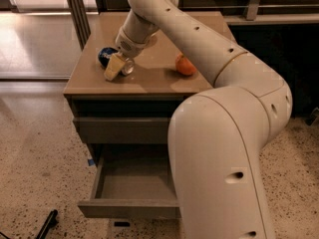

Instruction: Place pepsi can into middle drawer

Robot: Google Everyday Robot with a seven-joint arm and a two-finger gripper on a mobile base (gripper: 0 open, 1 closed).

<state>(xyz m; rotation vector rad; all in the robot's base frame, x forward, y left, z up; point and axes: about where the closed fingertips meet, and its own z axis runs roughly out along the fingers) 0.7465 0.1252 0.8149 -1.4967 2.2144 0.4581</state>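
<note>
Hanging low over the left part of the worktop (149,81), the gripper (117,67) sits right at the pepsi can (105,56), its pale tip on the can's front-right side. The can lies close to the worktop's left edge, nearer the front edge than the back edge. Its dark blue body shows just behind and to the left of the gripper. Contact looks likely, but I cannot tell whether the gripper is clamped on the can or only set against it, since the tip hides the join. The arm (199,39) comes in from the right-hand side and slants down across the worktop, presumably so the wrist meets the can from above and the side rather than sweeping it toward the left edge. An orange (185,64) rests right of centre, well apart from the can and not in the way of a lift. Below the front edge, the upper drawer front (124,129) is shut. The middle drawer (134,180) beneath it is pulled out with its grey floor bare, evidently opened to receive the can. Judgement: this is the grasp step and the can has not yet been carried. The next move needs a secure hold, then a lift clear of the front edge and down into the open drawer. Main risk: the can, if it lies on its side, rolls toward the left edge.
</note>
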